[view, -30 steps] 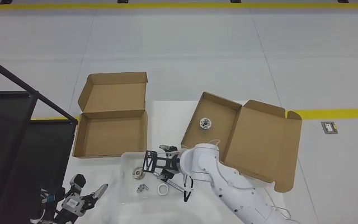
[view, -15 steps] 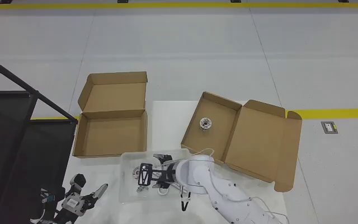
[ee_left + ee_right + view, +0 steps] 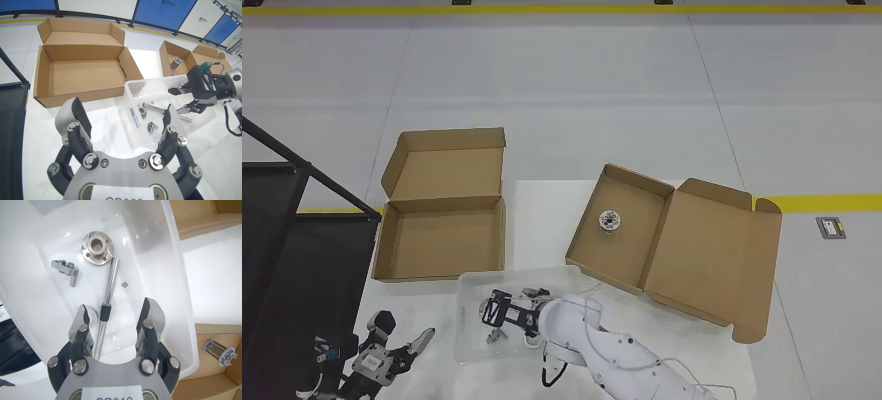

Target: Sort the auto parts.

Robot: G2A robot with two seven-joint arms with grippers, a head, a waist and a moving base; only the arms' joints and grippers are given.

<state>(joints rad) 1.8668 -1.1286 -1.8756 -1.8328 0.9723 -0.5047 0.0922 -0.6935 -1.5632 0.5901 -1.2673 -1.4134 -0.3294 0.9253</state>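
Rod (image 3: 108, 291) in clear bin (image 3: 175, 247), lying lengthwise in the gap between the spread jaws of the right gripper (image 3: 114, 307). Hangs open over it, gripping nothing. Past the fingertips: round flange (image 3: 97, 248) just beside the rod's far end, small bracket (image 3: 65, 270) off to one side. Partly under one finger, a ring (image 3: 93, 315). Left gripper (image 3: 122, 106) likewise released and holding nothing, over bare table (image 3: 105, 123) just beside the bin. Ahead of it, an open cardboard box (image 3: 83, 72).
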